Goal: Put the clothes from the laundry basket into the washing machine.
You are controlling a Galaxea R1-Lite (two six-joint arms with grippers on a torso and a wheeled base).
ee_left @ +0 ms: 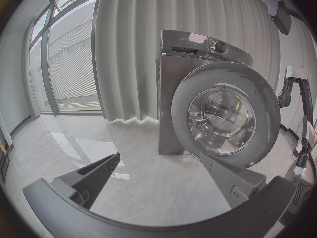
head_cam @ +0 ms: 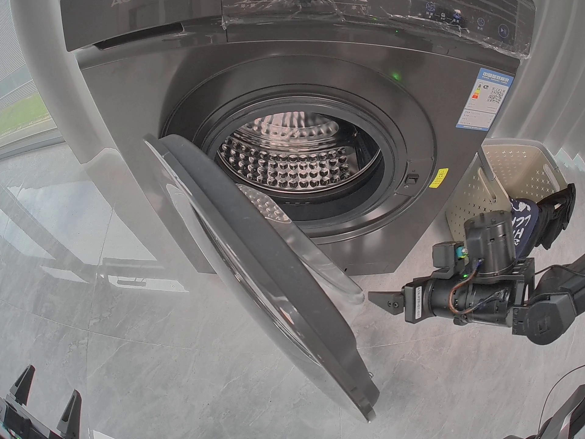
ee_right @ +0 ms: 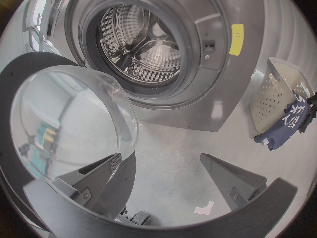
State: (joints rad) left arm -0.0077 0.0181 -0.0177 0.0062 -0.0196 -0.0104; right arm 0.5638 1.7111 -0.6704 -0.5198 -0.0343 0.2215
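The grey washing machine (head_cam: 152, 92) stands with its round door (head_cam: 256, 263) swung wide and its steel drum (head_cam: 292, 153) holding nothing. To its right sits the cream laundry basket (head_cam: 524, 166), with a navy printed garment (head_cam: 525, 222) and a black one (head_cam: 557, 211) draped over its front edge. My right gripper (head_cam: 385, 300) hovers low over the floor between door and basket, open and holding nothing, pointing toward the door. In the right wrist view the right gripper (ee_right: 160, 161) faces the drum (ee_right: 138, 47), with the navy garment (ee_right: 285, 123) off to the side. My left gripper (head_cam: 49, 391) is open at the lower left.
Grey tiled floor (head_cam: 152, 336) spreads in front of the machine. The open door (ee_right: 66, 116) sits close beside my right gripper. The left wrist view has the left gripper (ee_left: 158, 159) facing the door's outer side (ee_left: 228, 113), with pale curtains (ee_left: 132, 50) and windows (ee_left: 66, 66) behind.
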